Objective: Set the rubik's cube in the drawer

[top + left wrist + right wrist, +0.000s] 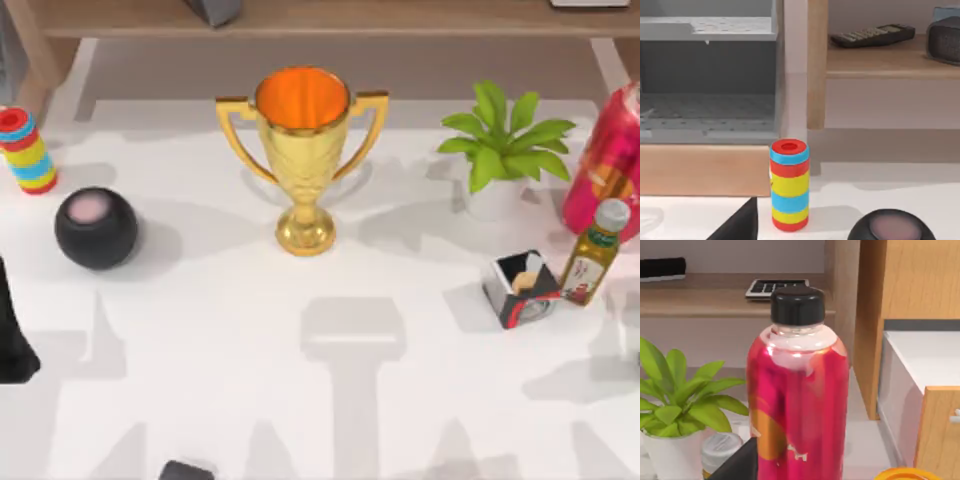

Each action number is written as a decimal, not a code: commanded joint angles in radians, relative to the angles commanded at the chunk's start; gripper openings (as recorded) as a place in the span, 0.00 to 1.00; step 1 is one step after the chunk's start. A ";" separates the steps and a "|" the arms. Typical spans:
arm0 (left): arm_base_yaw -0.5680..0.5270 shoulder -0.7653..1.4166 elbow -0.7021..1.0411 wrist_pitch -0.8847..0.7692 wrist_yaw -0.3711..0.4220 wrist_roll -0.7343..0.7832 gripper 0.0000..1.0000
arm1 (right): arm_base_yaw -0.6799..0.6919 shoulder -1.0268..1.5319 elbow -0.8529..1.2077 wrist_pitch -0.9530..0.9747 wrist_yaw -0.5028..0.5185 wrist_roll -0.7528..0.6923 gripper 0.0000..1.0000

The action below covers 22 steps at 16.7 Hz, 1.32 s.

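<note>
White tabletop (pixel 400 400) beneath golden two-handled trophy cup (pixel 303 150), orange inside; far left of it, left gripper (pixel 12 345), grip impossible to tell, facing open grey wooden-fronted drawer (pixel 705 170).

Looking down at a slant on the white table (pixel 330 400) from above, while low and close at left in front of the striped stack (pixel 789 186) (pixel 27 150), and at right close in front of the red bottle (pixel 797 390) (pixel 607 165).
</note>
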 joint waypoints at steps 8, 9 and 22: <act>0.000 0.000 0.000 0.000 0.000 0.000 1.00 | 0.051 0.224 0.218 0.016 0.056 0.003 1.00; 0.000 0.000 0.000 0.000 0.000 0.000 1.00 | 0.066 0.297 0.285 0.021 0.072 0.004 1.00; 0.000 0.000 0.000 0.000 0.000 0.000 1.00 | 0.285 1.460 1.324 0.111 0.309 0.015 1.00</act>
